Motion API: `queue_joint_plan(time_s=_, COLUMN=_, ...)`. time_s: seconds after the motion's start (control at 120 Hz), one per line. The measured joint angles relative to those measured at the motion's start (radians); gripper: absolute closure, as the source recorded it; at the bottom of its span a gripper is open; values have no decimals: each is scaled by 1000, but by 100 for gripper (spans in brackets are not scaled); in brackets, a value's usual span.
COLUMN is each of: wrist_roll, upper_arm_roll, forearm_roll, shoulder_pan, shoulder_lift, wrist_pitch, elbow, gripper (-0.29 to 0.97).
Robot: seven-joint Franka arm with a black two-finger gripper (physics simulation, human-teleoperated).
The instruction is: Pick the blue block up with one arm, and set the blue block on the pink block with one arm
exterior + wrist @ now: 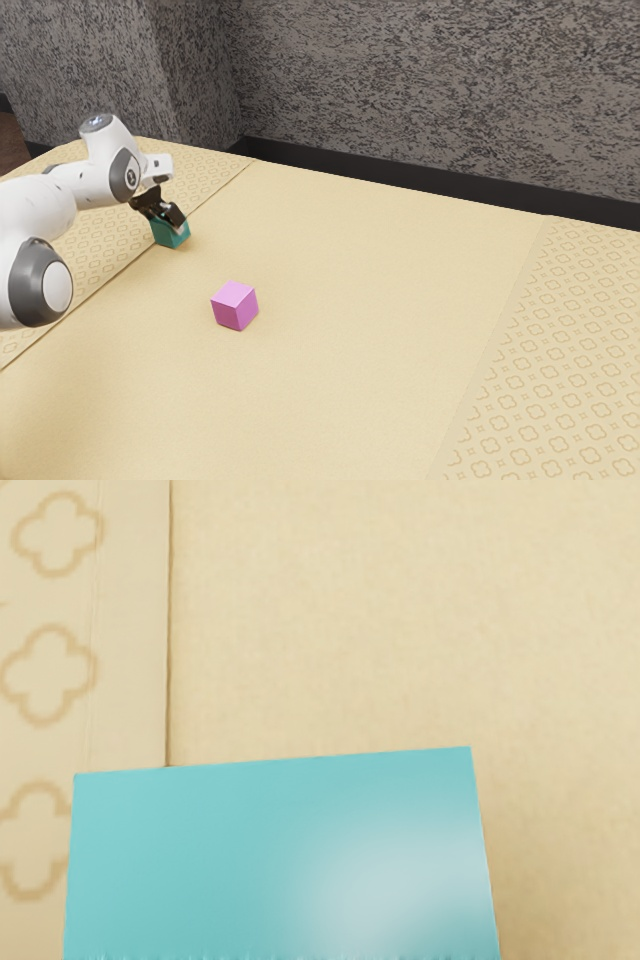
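Speckled grey wall behind, tan table (400,330) with patterned strips. At the exterior view's left, the arm's pincer (161,214) is pinching the blue block (173,235) from above, low over the table beside the strip's seam. Pink block (235,305) sits free, well apart, toward the exterior view's right and nearer the camera, so the carry probably goes that way.

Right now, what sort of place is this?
Likely a simulated tabletop test scene rather than a lived-in room: a wide beige table with patterned borders, a speckled stone-like wall behind it, and a blue block and pink block beside a white robot arm.
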Motion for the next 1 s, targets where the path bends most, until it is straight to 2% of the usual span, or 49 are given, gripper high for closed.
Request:
queue_joint_plan(time_s=0.325, wrist_roll=2, upper_arm_roll=-16, forearm_roll=0, shoulder_pan=8, shoulder_lift=-1, wrist_pitch=4, elbow=0, gripper=24)
queue_joint_plan(time_s=0.575, wrist_roll=0, upper_arm_roll=-17, forearm_roll=3, shoulder_pan=10, shoulder_lift=-11, wrist_pitch=6, elbow=-2, gripper=32)
queue_joint_plan(time_s=0.842, wrist_roll=-9, upper_arm_roll=-9, forearm_roll=11, shoulder_pan=8, shoulder_lift=-85, wrist_pitch=-7, elbow=-19, gripper=37)
queue_joint_plan(time_s=1.0, wrist_roll=-14, upper_arm_roll=-9, forearm_roll=14, shoulder_pan=-2, shoulder_lift=-191, wrist_pitch=-60, elbow=-75, gripper=37)
